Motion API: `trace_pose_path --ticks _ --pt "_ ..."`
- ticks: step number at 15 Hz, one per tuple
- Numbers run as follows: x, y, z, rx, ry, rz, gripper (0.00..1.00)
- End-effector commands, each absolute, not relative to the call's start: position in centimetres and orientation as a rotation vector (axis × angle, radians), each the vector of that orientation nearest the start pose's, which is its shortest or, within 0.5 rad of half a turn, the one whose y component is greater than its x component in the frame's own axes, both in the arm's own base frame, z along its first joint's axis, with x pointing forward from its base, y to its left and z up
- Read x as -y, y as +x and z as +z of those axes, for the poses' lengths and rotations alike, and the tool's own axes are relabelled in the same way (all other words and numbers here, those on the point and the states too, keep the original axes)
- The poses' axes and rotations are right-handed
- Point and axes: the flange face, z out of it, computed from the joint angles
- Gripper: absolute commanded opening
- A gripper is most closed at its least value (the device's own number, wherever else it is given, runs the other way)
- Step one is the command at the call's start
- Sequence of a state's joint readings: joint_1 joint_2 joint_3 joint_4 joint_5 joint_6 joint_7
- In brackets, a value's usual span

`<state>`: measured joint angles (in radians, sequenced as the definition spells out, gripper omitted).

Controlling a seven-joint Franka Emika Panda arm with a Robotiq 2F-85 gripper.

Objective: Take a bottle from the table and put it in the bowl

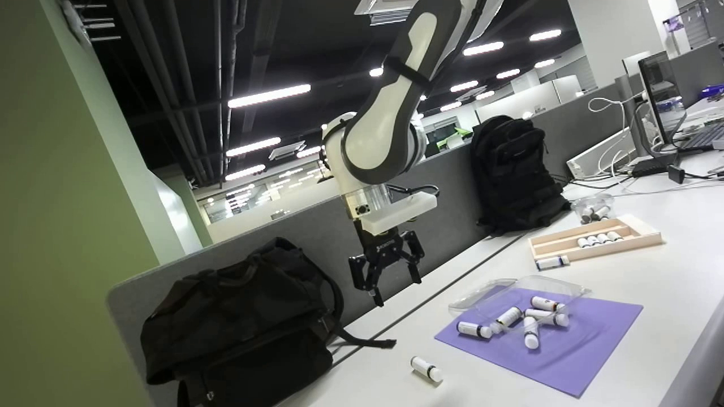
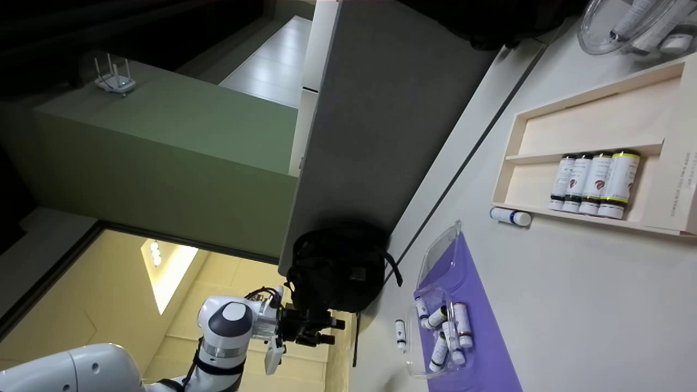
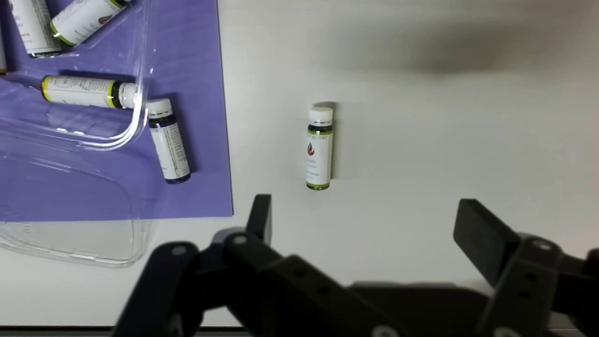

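Bottle (image 3: 319, 152) flat, cap (image 3: 321, 115) away from tool (image 3: 364, 217)

Wrist view: purple mat (image 3: 203, 196) cropped left; bottle (image 3: 319, 157) fine print blurred.

One bottle (image 1: 426, 369) alone on the table (image 3: 412, 154); five over the mat (image 1: 619, 316); four in the tray (image 2: 599, 122); one just beside it; at least two in a round tub (image 2: 594, 24), the full count unclear; one other tub (image 3: 133, 126); one mat; one tray; two backpacks (image 1: 254, 322); one router (image 2: 115, 83); one arm (image 1: 384, 130); one gripper (image 1: 397, 289).
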<state>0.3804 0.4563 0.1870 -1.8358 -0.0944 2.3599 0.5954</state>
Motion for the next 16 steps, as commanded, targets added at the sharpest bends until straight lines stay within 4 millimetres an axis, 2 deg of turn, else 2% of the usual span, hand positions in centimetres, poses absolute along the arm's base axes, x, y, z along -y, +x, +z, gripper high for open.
trace_pose_path --ticks 1,5,6,7,9,16 --pt "-34.40 55.33 29.23 -0.110 -3.093 -0.094 1.00" --pt "-34.58 55.15 29.01 -0.160 -3.103 -0.080 1.00" --pt "-34.64 54.51 29.05 -0.112 -3.105 0.034 1.00" --pt "-34.51 55.08 28.58 -0.096 -3.104 -0.052 1.00" --pt "-34.66 54.59 28.32 -0.101 -3.109 0.008 1.00" --pt "-34.71 54.49 28.28 -0.101 -3.110 0.017 1.00"
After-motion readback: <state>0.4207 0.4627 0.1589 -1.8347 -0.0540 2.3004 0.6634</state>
